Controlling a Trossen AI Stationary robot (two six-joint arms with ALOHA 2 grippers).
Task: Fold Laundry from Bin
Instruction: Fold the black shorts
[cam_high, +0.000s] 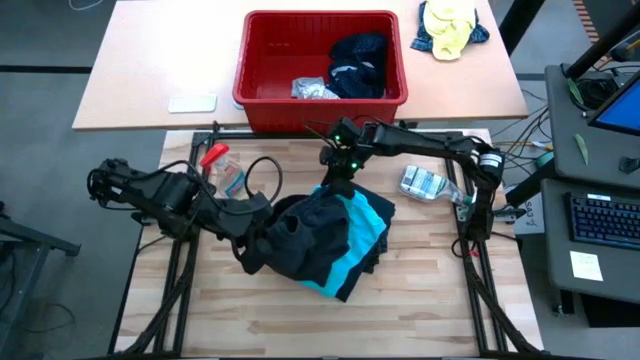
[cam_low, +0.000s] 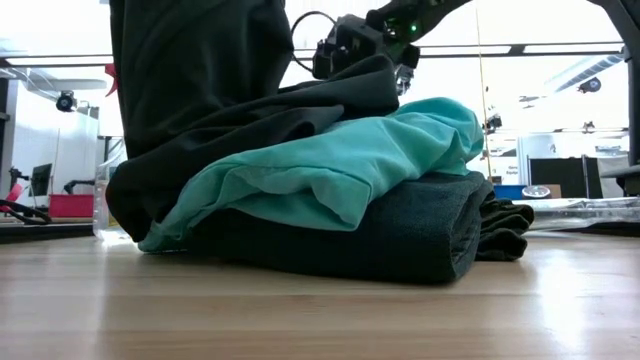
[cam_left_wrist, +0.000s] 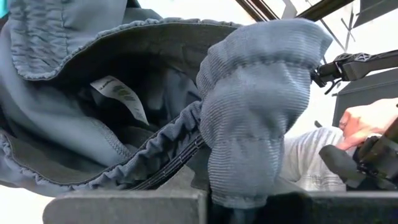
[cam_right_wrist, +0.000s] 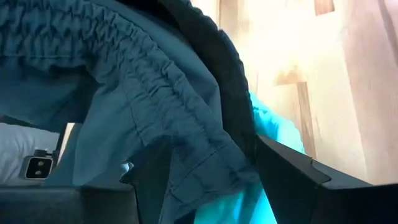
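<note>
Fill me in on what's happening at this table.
Both arms are working a dark garment draped over a pile of folded laundry, including a turquoise piece, on the wooden table. The left gripper is shut on the garment's edge; the right gripper has its far side between its fingers. The red bin behind still holds a few clothes.

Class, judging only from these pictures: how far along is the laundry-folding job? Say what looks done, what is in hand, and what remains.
Done: a folded dark grey garment lies on the wooden table with a turquoise garment on top. In hand: the left gripper, shut, holds, and the right gripper, still part open, has between its fingers, a dark garment over that stack, not yet folded. Left: more clothes sit in the red bin.
</note>
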